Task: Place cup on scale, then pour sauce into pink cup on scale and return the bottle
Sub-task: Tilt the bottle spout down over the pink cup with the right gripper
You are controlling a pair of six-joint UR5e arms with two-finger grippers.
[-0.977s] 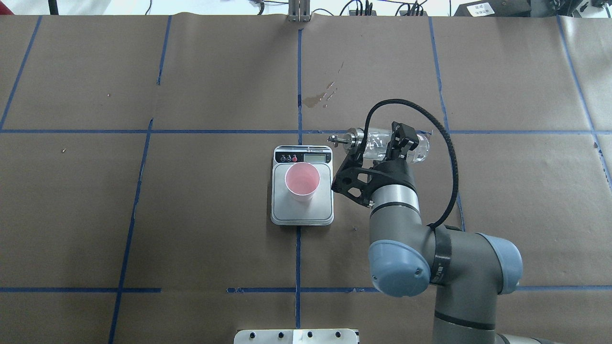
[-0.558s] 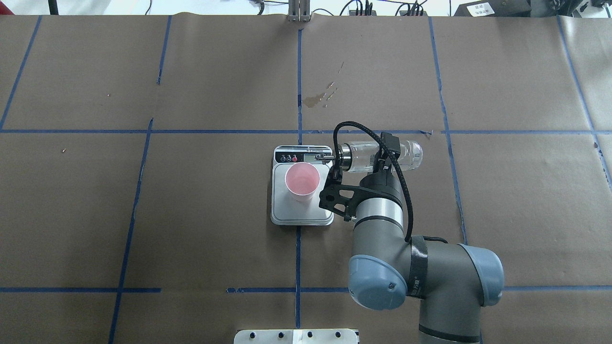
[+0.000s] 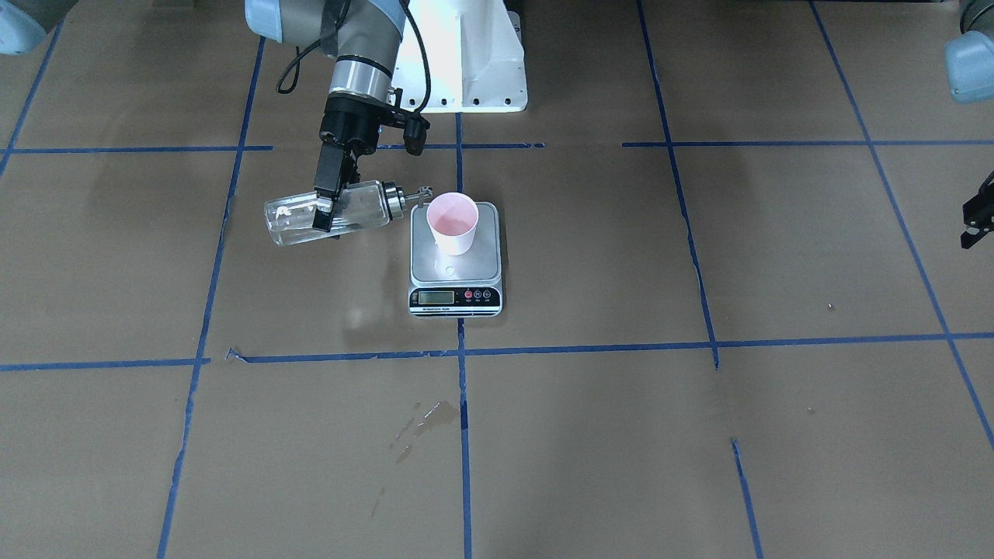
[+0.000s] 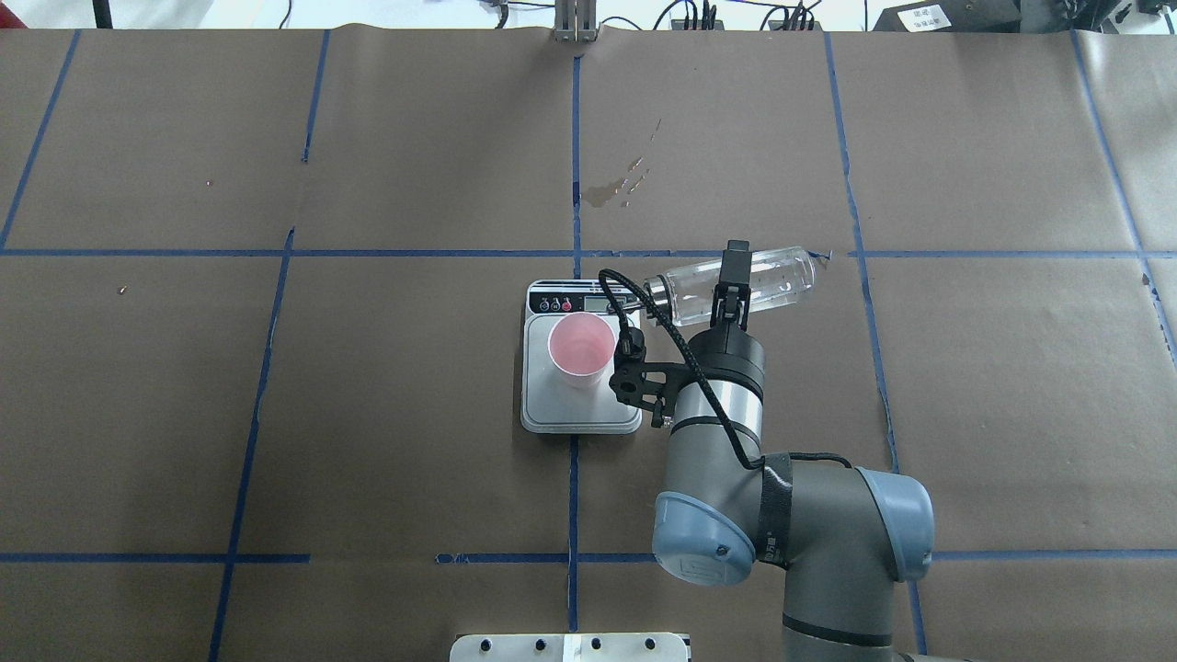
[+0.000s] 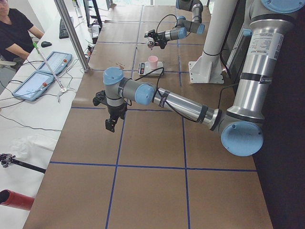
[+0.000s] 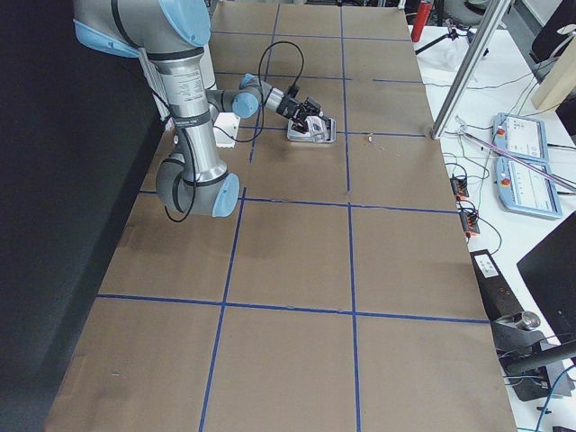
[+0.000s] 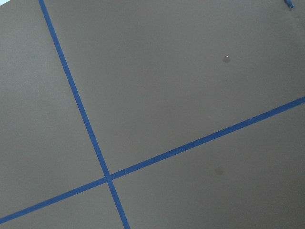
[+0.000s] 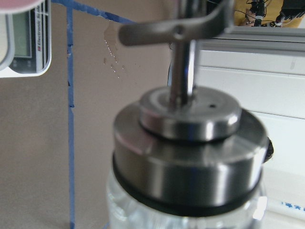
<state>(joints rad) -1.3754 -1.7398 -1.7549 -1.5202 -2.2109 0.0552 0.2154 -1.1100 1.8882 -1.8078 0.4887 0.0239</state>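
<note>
Closest in from the table's left end, the left gripper (image 5: 110, 125) hangs over bare table (image 5: 143, 143), well apart from the action. Jaws apart or together? Apart, though its own camera gives only brown paper and blue tape (image 7: 92, 133).

Farther along sits the scale (image 4: 552, 405), and the cup (image 4: 581, 348) stands upright on its platform, so step one is done.

Beyond that is the right gripper (image 4: 731, 285), clamped across the middle of the bottle (image 4: 782, 276), which lies roughly on its side in the air.

Here's the change. A second ago the bottle was out at the cup's 2 o'clock in the overhead view, spout short of the scale's corner. The arm has since swung in and turned the wrist, so the neck now angles toward the cup. The spout (image 3: 419, 194) sits over the display end of the scale at the cup's 1 o'clock, just beside the rim.

From the front view the tip looks beside the rim — not clearly over the mouth. Whether the neck dips below level I can't say, and the clear sauce shows no stream.

My read: the pour is lined up but not begun. It wants a small nudge over the mouth, or the first drops hit the platform. Returning the bottle comes after.
</note>
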